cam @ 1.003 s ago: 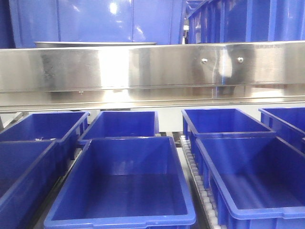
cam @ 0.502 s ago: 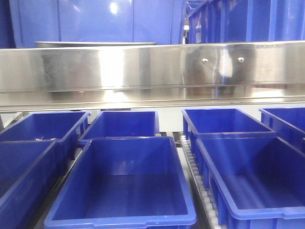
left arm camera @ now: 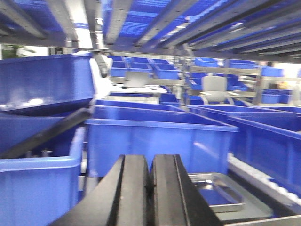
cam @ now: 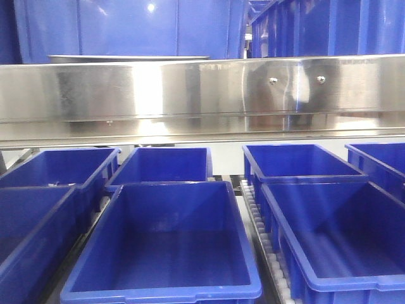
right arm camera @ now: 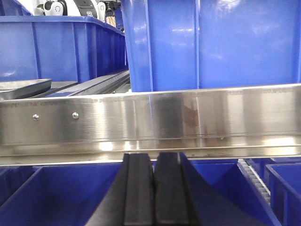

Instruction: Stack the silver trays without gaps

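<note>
Below left hand (left arm camera: 149, 188): shallow shiny silver tray (left arm camera: 221, 190), flat, rimmed.

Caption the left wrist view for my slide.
Shut left gripper hovering above a silver tray among blue bins.

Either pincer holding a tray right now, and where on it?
Nothing held. Left pincer and right pincer are both shut and empty; a silver tray lies beyond the left one.

Roller shelf (cam: 253, 209) carries open blue bins (cam: 164, 247) – steel rail (cam: 202, 95) above
</note>
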`<action>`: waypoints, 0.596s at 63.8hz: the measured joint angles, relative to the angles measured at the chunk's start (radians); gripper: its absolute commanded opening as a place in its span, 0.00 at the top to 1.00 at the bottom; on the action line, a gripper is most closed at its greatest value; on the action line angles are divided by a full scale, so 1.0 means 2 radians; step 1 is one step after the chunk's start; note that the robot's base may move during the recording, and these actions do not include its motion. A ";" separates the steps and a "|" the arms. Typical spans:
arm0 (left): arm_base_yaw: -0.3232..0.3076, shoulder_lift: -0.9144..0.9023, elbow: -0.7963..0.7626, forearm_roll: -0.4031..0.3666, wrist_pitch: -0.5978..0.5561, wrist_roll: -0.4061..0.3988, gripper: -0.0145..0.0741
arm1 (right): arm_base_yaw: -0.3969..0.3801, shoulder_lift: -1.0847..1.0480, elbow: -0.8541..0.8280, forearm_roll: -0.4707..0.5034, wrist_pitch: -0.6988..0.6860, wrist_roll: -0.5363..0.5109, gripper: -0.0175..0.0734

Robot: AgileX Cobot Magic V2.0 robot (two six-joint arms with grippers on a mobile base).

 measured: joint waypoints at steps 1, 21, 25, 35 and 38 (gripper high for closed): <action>0.007 0.000 0.000 -0.002 0.001 0.000 0.86 | 0.000 0.000 0.000 0.000 0.000 0.000 0.90; 0.129 -0.024 0.099 -0.182 -0.081 0.182 0.86 | 0.000 0.000 0.000 0.000 0.001 0.000 0.90; 0.142 -0.035 0.144 -0.201 -0.106 0.193 0.86 | 0.000 -0.001 0.000 0.000 0.001 0.000 0.90; 0.151 -0.058 0.273 -0.218 -0.178 0.200 0.86 | 0.000 -0.001 0.000 0.000 0.003 0.000 0.90; 0.151 -0.067 0.314 -0.219 -0.198 0.200 0.86 | 0.000 -0.001 0.000 0.000 0.003 0.000 0.90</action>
